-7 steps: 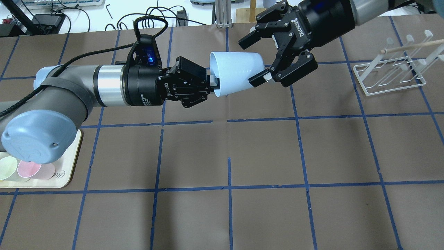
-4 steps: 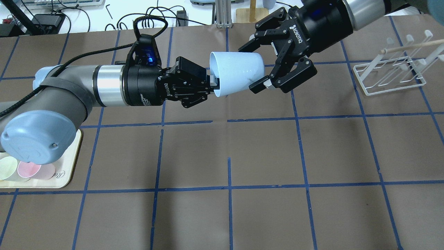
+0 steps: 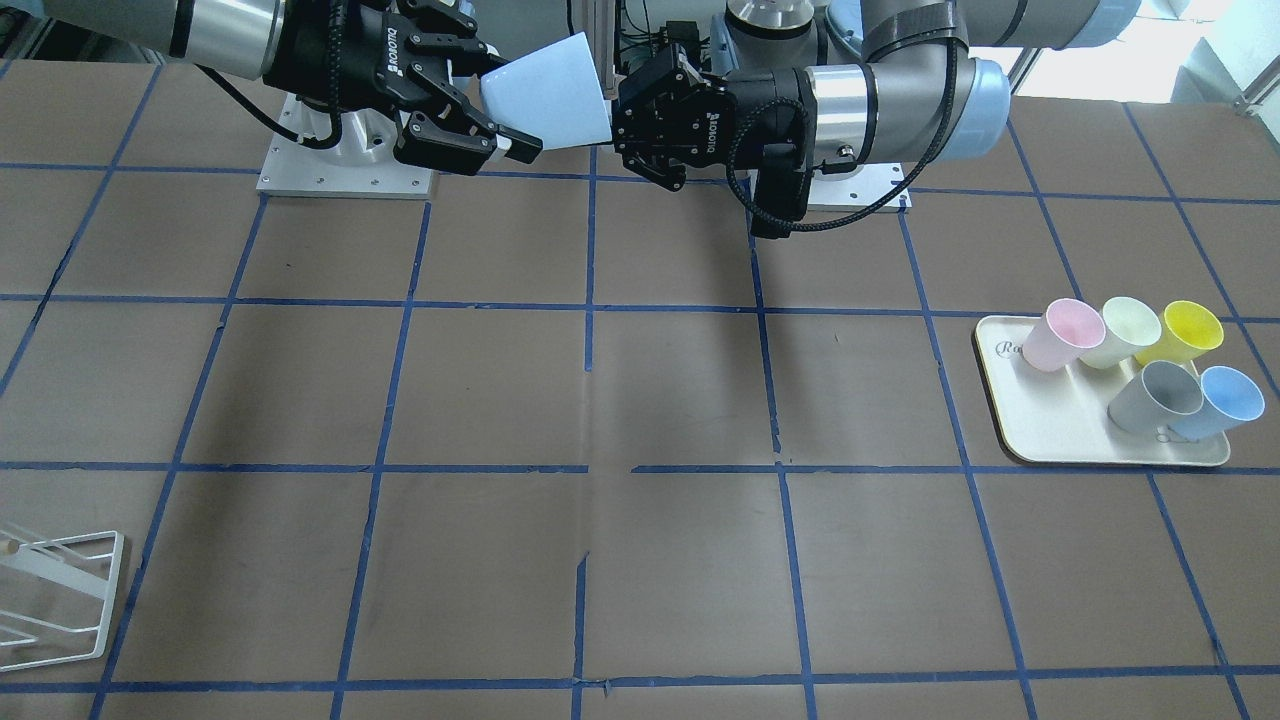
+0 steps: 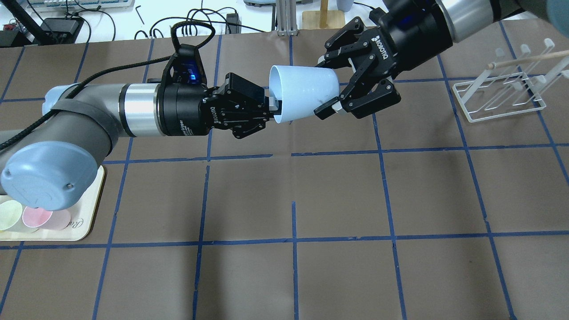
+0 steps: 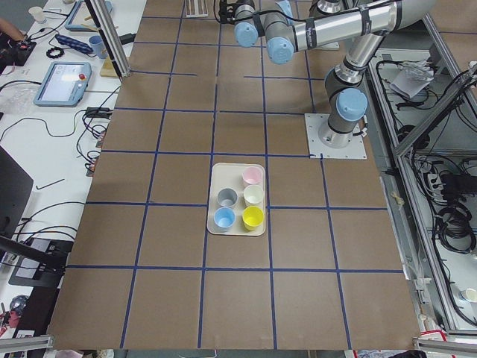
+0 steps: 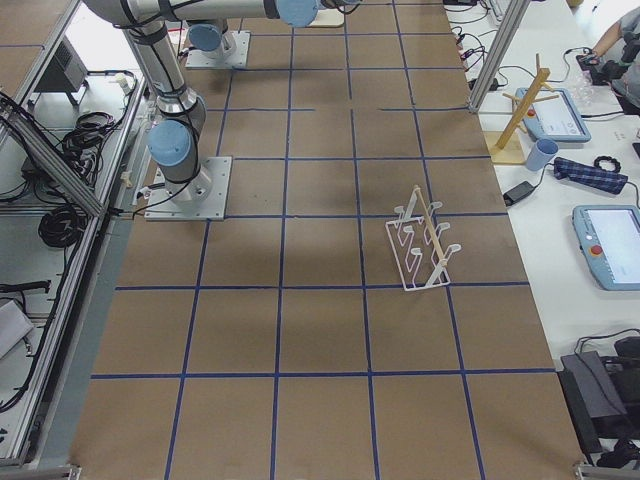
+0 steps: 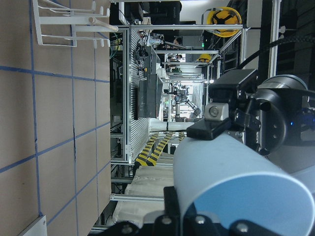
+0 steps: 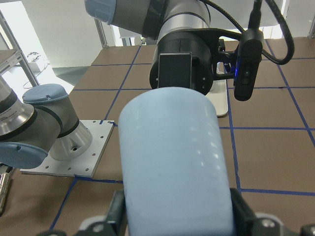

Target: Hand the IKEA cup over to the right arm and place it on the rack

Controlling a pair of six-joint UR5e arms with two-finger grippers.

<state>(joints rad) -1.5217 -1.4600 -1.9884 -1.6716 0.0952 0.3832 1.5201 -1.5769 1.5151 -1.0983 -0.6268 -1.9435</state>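
The IKEA cup (image 4: 302, 91), pale powder-blue, lies on its side in the air above the table's far middle. My left gripper (image 4: 272, 106) is shut on its rim and holds it out to the right. My right gripper (image 4: 322, 85) is closed, with one finger on each side of the cup's base end. In the front view the cup (image 3: 548, 90) hangs between my right gripper (image 3: 505, 97) and my left gripper (image 3: 613, 122). The right wrist view shows the cup (image 8: 172, 162) filling the space between its fingers. The white wire rack (image 4: 502, 95) stands at the far right with no cup on it.
A cream tray (image 3: 1040, 440) on the robot's left side holds pink, pale green, yellow, grey and sky-blue cups. The left arm's black cable loops above its wrist (image 4: 191, 31). The rack also shows in the right side view (image 6: 420, 250). Cables and tools lie beyond the table's far edge.
My right gripper has closed on the cup, so its fingers now grip the base end. The left gripper and the cup have stayed still.
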